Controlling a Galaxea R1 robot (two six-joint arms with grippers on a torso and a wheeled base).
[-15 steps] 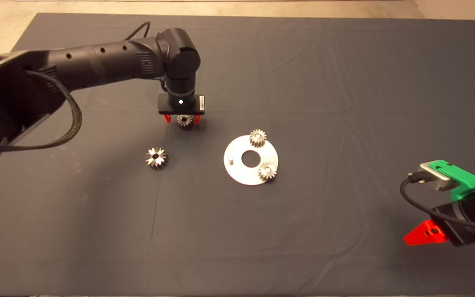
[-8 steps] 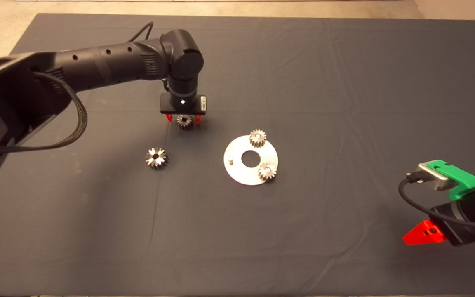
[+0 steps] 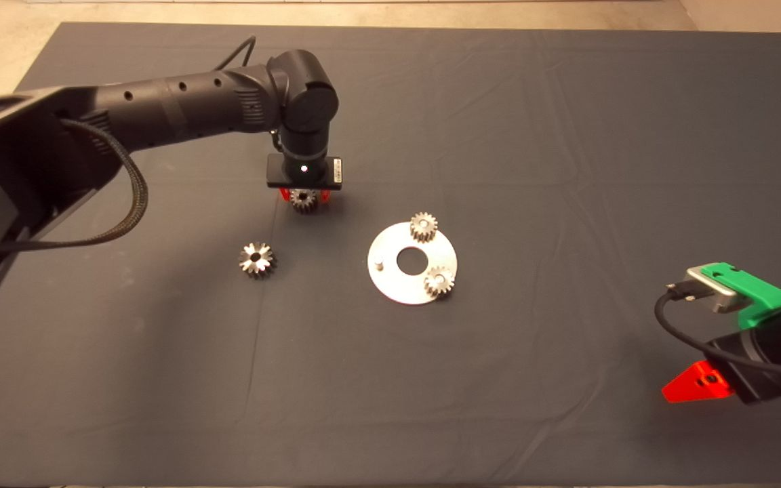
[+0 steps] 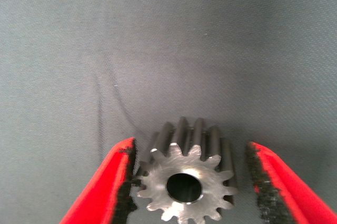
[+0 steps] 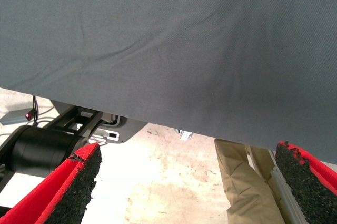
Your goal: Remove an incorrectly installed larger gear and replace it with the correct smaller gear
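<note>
A smaller gear lies flat on the dark mat, behind and left of the round metal plate. My left gripper hangs straight over it, open, one red finger against its teeth and the other finger a small gap away. The larger gear, star-like, lies loose on the mat to the plate's left. Two small gears sit on the plate, and a bare pin stands at its left side. My right gripper waits open at the lower right edge.
The plate has a round hole at its centre. The mat has shallow wrinkles. The right wrist view looks past the mat's edge to the floor, with dark equipment and a beige piece there.
The left gripper's fingers have drawn closer together around the smaller gear, and the arm has shifted slightly right. The right arm has stayed still.
</note>
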